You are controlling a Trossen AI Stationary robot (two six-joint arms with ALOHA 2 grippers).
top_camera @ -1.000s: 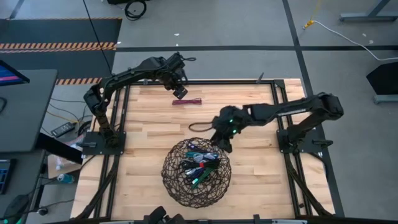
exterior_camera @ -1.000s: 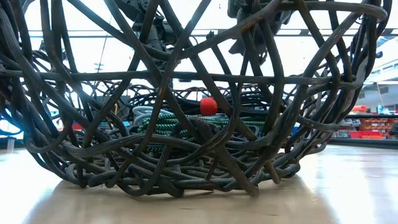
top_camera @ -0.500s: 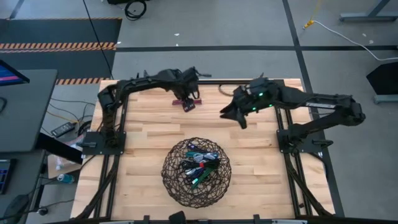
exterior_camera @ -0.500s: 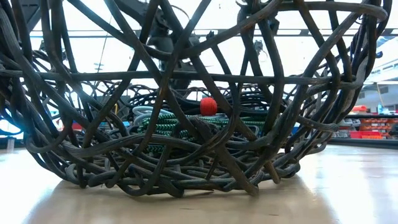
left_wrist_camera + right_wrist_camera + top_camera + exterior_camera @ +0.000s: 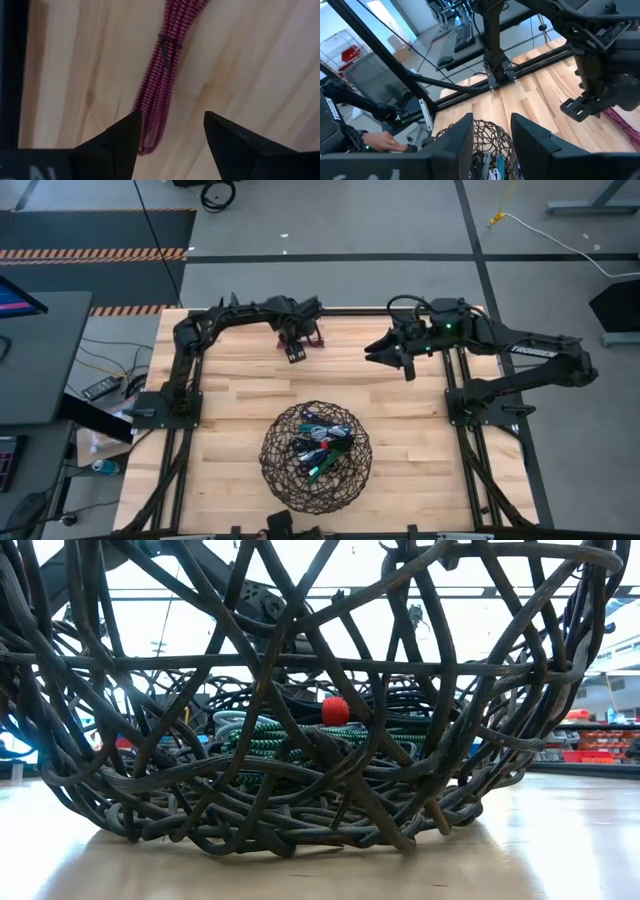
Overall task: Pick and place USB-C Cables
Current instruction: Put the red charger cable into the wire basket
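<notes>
Your right arm has swung away from the basket (image 5: 316, 457) since a second ago and is now reaching across the far right part of the table (image 5: 230, 405), while your left arm has dropped low along the far edge, over the maroon cable (image 5: 161, 75).

You are working over a pale wood table with a dark frame. The round wire basket is sitting near the front middle, and it is holding most of the cables (image 5: 318, 446): teal, green, black and light ones tangled together; in the low view a green braided bundle (image 5: 290, 738) with a red tip is showing through the mesh.

Your left gripper (image 5: 297, 347) is hovering just over the maroon cable, which is lying flat on the wood by the far edge, well apart from the basket. Its fingers (image 5: 120, 142) are standing spread, one end of the bundle between them, nothing clasped.

Your right gripper (image 5: 400, 360) is hanging above bare wood, near the far right corner. Its fingers (image 5: 456, 145) are parted with a gap between them, and it is carrying nothing.
</notes>
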